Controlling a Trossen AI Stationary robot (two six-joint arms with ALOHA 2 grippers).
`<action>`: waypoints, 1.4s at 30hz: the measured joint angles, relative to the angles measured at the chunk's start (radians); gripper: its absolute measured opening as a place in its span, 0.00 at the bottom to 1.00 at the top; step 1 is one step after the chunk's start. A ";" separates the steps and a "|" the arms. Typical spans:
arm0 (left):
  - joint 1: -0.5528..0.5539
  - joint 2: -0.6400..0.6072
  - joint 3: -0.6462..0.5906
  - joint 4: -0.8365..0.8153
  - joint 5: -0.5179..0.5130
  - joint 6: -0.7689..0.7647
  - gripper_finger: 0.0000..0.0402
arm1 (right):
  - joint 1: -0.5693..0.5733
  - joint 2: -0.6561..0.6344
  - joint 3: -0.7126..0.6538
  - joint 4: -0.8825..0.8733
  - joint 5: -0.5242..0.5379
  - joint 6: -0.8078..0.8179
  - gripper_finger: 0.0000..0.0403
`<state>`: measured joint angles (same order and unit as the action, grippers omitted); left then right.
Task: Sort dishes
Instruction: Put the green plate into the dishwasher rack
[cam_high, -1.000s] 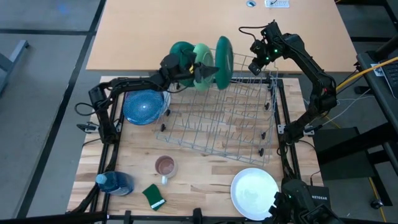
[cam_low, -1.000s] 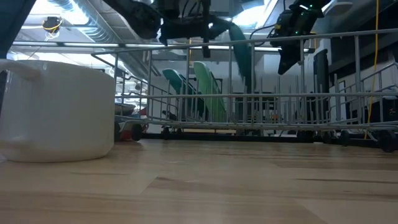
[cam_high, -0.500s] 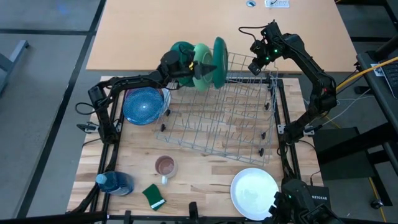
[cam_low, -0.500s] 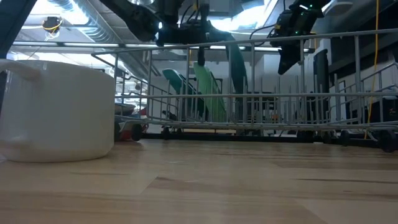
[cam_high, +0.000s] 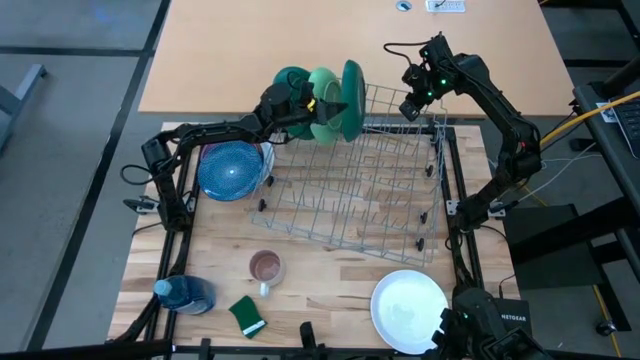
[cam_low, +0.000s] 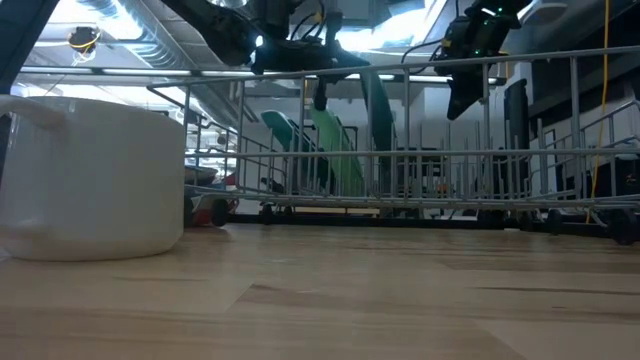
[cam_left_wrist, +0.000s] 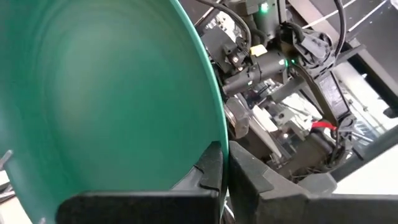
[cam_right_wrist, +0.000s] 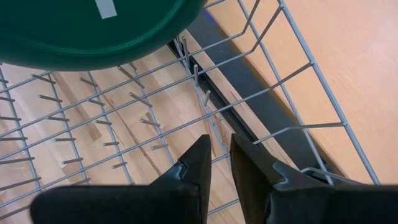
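My left gripper (cam_high: 337, 104) is shut on a dark green plate (cam_high: 352, 92) that stands on edge over the far left part of the wire dish rack (cam_high: 360, 185). Just left of it, a light green plate (cam_high: 325, 90) and another dark green plate (cam_high: 290, 80) stand on edge in the rack. In the low view the held plate (cam_low: 378, 110) reaches down between the rack's wires. My right gripper (cam_high: 412, 104) is part open and empty above the rack's far right corner. A blue plate (cam_high: 232, 168) lies left of the rack. A white plate (cam_high: 410, 308) lies near the front right. My left gripper pinches the dark green plate's rim (cam_left_wrist: 219, 134) between its two fingers, one finger on each face. The fingers come level from the table's left side. The plate stands on edge in the hold. Whether its lower edge rests on the rack, I cannot tell.
A white mug (cam_high: 265, 267) with brown inside, a green sponge (cam_high: 246, 315) and a blue bottle (cam_high: 185, 293) sit near the front left. The rack's upright wires (cam_right_wrist: 199, 93) lie under my right gripper. Bare wood shows in front of the rack.
My left gripper has carried the dark green plate toward the table's left, closer to the light green plate, and a little lower into the rack. The plate has stayed on edge.
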<state>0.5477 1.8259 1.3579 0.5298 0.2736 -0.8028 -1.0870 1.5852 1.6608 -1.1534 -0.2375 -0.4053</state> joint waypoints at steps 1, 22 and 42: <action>0.000 0.000 0.000 -0.003 -0.001 0.009 0.01 | 0.000 0.000 0.000 0.000 0.000 0.000 0.16; -0.013 0.000 0.000 -0.036 -0.078 0.143 0.02 | 0.001 0.000 0.000 0.000 -0.041 0.013 0.16; -0.031 0.000 0.000 -0.092 -0.197 0.200 0.30 | 0.001 0.000 0.000 0.000 -0.044 0.015 0.16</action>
<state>0.5167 1.8259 1.3579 0.4374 0.0761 -0.6029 -1.0863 1.5856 1.6608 -1.1534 -0.2814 -0.3901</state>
